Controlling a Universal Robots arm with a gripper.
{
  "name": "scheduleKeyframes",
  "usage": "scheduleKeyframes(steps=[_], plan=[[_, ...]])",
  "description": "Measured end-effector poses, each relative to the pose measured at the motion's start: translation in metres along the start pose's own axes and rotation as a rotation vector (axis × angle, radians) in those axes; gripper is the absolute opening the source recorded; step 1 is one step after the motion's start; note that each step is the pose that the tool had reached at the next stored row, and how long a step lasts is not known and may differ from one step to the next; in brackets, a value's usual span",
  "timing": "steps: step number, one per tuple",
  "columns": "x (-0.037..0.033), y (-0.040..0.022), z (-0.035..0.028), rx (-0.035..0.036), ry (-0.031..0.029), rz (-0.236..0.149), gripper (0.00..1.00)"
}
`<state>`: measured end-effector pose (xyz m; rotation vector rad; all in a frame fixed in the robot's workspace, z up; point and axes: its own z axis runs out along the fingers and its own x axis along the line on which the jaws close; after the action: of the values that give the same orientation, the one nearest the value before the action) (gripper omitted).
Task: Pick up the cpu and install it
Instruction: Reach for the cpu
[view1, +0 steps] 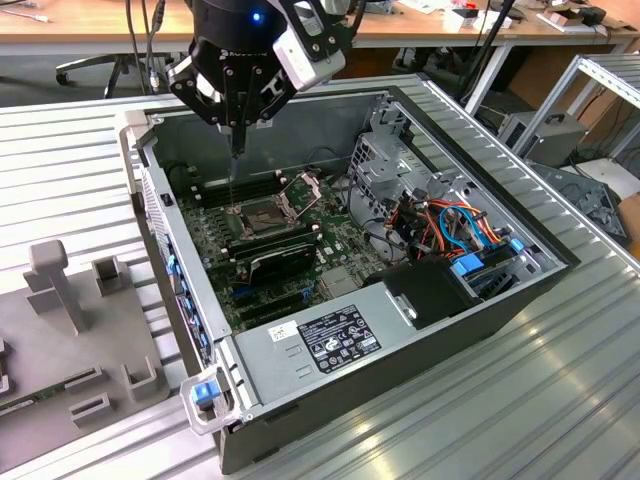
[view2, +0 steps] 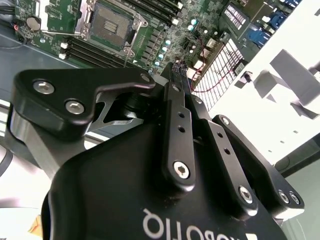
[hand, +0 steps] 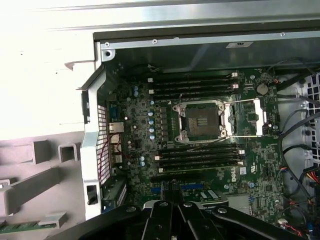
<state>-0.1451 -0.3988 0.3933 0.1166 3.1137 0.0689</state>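
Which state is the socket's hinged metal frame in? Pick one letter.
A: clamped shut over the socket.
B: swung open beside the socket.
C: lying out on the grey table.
B: in the first wrist view the hinged frame lies flipped back beside the dark socket, leaving it uncovered.

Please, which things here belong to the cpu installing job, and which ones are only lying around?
For the job: gripper, hanging over the motherboard; dark socket, uncovered; hinged metal frame, swung open.

Just lying about: grey holder blocks on the table; green memory stick by them; coloured cables; labelled metal box in the case.
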Motion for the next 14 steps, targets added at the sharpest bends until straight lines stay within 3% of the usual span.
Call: scheduleKeyframes(steps=[14], plan=[[0.0052, -0.0004, -0.0001, 0.0000, 0.0000, 0.000, 0.11]])
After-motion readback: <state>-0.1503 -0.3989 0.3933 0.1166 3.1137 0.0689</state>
